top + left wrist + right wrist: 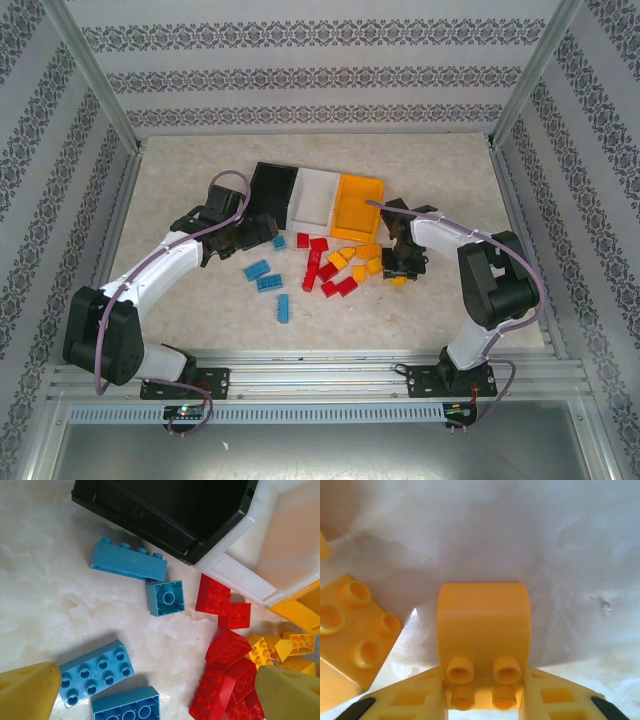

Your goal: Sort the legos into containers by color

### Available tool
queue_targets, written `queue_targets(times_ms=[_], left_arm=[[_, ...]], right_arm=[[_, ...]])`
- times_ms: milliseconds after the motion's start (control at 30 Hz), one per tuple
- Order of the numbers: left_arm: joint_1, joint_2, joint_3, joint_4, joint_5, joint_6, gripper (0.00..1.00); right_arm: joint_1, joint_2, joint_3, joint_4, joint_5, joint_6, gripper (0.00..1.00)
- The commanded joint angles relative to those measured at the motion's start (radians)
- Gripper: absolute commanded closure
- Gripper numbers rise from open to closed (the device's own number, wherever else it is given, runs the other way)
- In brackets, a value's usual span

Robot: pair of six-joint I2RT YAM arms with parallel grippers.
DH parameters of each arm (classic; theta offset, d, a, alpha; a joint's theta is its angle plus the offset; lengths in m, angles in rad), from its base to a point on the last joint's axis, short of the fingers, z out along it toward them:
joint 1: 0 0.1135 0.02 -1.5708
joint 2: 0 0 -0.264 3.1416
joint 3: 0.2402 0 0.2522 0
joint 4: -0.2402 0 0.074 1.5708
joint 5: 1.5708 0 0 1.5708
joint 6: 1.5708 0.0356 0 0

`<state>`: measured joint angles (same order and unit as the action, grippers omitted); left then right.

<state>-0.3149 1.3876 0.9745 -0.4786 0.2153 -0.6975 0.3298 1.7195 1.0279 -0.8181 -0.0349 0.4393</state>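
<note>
Top external view had three bins in a touching row at upper centre of the frame: black bin (272,185), white bin (318,192) and yellow bin (358,205), left to right. Below them loose bricks lay on the table (190,170), with blue bricks (258,269) to the left, red bricks (320,268) in the middle and the yellow pile (365,251) to the right, just under the yellow bin.

The left gripper (262,232) hung at the black bin's lower edge. In the left wrist view its fingers (30,692) stood wide apart with nothing gripped, blue bricks beneath them and red ones at lower right.

The right gripper (403,268) sat just right of the yellow pile. In the right wrist view it (485,700) was clamped on a yellow brick (482,625), studs toward the camera. Whether that brick touched the table I could not tell. A second yellow piece (350,630) lay at the left edge.
</note>
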Motion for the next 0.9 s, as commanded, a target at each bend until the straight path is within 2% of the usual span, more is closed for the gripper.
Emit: queue_targets(times_ms=[0, 267, 433, 667, 867], left_arm=[[-0.012, -0.017, 0.021, 0.001, -0.017, -0.001, 0.0], [-0.011, 0.019, 0.025, 0.044, -0.002, -0.02, 0.0], [-0.011, 0.061, 0.058, 0.066, 0.025, -0.027, 0.0], [-0.011, 0.09, 0.09, 0.074, 0.038, -0.03, 0.0], [-0.011, 0.088, 0.084, 0.076, 0.039, -0.034, 0.0]], right_arm=[[-0.002, -0.005, 0.031, -0.016, 0.04, -0.009, 0.72], [-0.079, -0.082, 0.064, -0.047, -0.04, 0.008, 0.73], [-0.105, -0.135, 0.167, -0.052, -0.129, 0.03, 0.72], [-0.091, -0.068, 0.361, -0.052, -0.245, 0.079, 0.72], [-0.045, 0.075, 0.551, -0.059, -0.271, 0.072, 0.71]])
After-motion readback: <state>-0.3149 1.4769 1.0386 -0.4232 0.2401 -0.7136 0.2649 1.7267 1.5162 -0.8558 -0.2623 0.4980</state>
